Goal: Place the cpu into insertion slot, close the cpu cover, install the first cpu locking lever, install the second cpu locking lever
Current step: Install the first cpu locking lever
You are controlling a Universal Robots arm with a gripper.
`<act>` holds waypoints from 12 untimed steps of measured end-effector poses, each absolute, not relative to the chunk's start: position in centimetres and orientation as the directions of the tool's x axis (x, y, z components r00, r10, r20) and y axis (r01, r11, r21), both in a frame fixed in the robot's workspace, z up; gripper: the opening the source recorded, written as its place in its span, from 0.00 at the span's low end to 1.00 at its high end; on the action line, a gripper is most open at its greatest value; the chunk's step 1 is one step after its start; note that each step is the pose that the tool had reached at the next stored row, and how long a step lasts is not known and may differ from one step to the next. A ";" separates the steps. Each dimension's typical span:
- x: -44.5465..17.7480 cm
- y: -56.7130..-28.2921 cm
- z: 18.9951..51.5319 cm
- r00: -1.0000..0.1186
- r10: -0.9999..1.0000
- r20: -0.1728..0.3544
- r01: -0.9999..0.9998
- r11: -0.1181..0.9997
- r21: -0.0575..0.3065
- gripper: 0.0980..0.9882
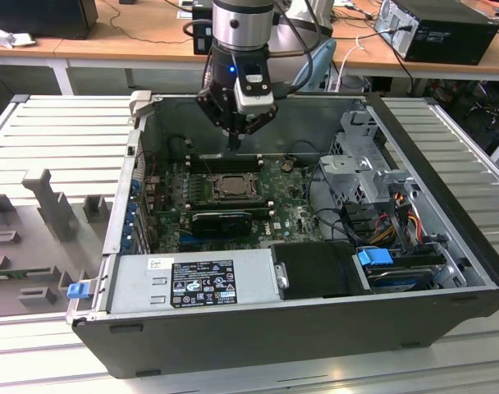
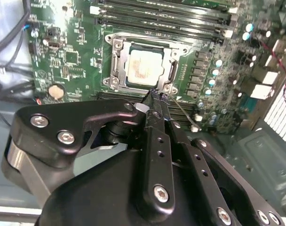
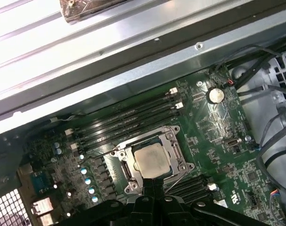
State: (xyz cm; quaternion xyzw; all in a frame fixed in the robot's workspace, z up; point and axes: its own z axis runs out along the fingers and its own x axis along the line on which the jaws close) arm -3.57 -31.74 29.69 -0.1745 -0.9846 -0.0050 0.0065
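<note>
The cpu (image 2: 142,66) sits in the insertion slot (image 2: 115,70) at the middle of the motherboard (image 2: 72,56), with the cpu cover (image 2: 172,70) seemingly lying flat around it. The gripper (image 2: 157,95), fingers pinched together on nothing, hangs just by the slot's near corner. Its own body hides the board's edge behind it, and whether the tips touch the thin wire lever (image 2: 183,113) there is unclear.

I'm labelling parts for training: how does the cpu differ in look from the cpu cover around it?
The cpu is a solid beige-grey square; the cpu cover is a silvery frame with a square cut-out. The cpu is smaller and sits inside that cut-out, while the cpu cover surrounds it. Both are square, metallic-looking and lie flat on the green motherboard.
</note>
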 end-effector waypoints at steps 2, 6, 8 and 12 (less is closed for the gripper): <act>-3.6 -31.7 29.7 -0.948 0.318 0.014 0.318 0.948 0.008 0.01; -3.6 -31.7 29.7 -0.971 0.239 0.014 0.239 0.971 0.008 0.01; -3.6 -31.7 29.7 -0.978 0.209 0.014 0.209 0.978 0.008 0.01; -3.6 -31.7 29.7 -0.993 0.121 0.015 0.121 0.993 0.008 0.01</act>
